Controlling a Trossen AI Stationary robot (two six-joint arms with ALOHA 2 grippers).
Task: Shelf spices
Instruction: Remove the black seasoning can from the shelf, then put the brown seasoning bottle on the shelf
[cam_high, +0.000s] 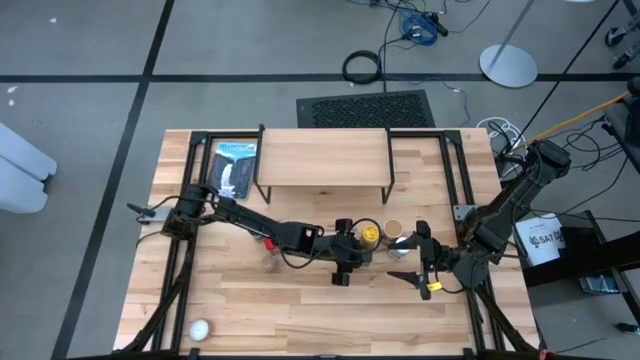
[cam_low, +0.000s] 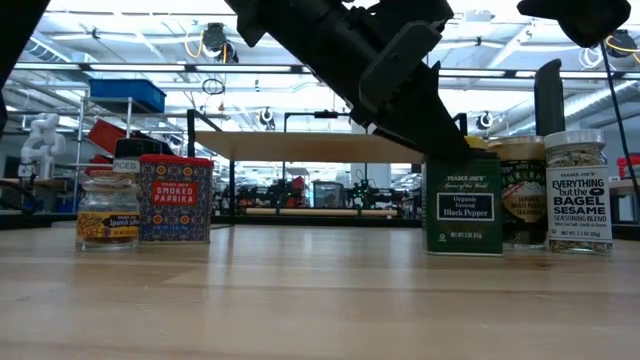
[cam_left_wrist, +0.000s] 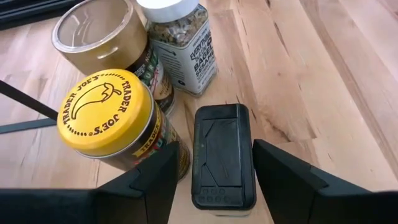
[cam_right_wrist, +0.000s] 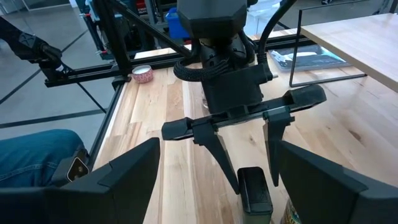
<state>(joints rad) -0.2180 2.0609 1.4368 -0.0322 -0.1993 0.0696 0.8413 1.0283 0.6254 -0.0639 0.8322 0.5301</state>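
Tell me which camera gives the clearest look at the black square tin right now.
The left wrist view: the black square tin fills the gap between the left gripper fingers, lid fully visible. The low view shows its Black Pepper label; the right wrist view, its lid and upper side; the high view hides it under the arm.

Pepper tin (cam_low: 463, 205) top hidden behind left arm (cam_low: 350, 55). Yellow-lidded jar (cam_left_wrist: 115, 121) base cut off at 6 o'clock, left wrist view. Jar (cam_low: 524, 190) behind tin half hidden, label unreadable. Small round tin too small to identify.
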